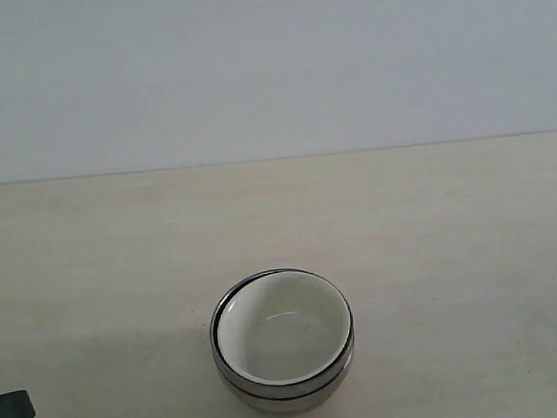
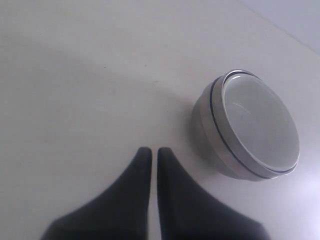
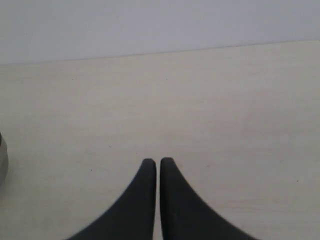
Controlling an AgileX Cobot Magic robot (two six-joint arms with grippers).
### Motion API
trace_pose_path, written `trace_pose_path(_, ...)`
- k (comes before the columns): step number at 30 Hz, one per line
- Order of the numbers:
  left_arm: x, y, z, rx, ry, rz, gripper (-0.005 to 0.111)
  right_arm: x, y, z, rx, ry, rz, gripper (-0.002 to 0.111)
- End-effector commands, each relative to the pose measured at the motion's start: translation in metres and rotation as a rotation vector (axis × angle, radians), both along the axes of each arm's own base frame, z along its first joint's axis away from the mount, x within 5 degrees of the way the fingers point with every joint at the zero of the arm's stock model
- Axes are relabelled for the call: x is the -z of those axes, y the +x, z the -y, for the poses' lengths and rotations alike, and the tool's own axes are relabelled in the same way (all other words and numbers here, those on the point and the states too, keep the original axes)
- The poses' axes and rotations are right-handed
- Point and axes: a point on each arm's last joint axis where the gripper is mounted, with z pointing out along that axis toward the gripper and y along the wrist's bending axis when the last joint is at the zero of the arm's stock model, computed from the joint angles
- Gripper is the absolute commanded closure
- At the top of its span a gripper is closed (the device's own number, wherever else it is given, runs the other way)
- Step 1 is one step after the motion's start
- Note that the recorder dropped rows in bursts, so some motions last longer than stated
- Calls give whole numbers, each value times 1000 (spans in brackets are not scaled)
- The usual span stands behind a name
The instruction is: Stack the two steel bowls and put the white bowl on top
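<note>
Bowls sit nested in one stack on the table [image 1: 452,235], low in the middle of the exterior view. The white bowl [image 1: 285,328] rests inside the steel bowls [image 1: 284,394], whose shiny rim rings it. The left gripper [image 2: 150,152] is closed, its dark tips all but meeting, and it holds nothing. It hangs over bare tabletop near the stack without touching it. The right gripper [image 3: 158,162] is likewise pinched closed and empty, with only a sliver of steel wall at the edge of its view.

Steel bowls [image 1: 282,393] partly under white bowl [image 1: 285,335]
</note>
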Motion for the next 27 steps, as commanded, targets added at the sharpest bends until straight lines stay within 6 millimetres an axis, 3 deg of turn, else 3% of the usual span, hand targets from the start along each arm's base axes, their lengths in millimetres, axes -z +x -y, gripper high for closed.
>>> trace_pose_path(1,0,-1,0,-4,-11,-3,103,-1,0,0,-3,-7,14,108)
trace_pose_path(8,-1,-3,0,11,-5,8,103,-1,0,0,-3,-7,14,108)
trace_pose_path(15,-33,-20,-21,-81,-99,295,103,-1,0,0,-3,-7,14,108)
trace_pose_path(21,-58,-42,-41,-161,96,686,103,-1,0,0,-3,-7,14,108)
trace_pose_path(27,-60,-56,-47,-204,258,800,103,-1,0,0,-3,-7,14,108)
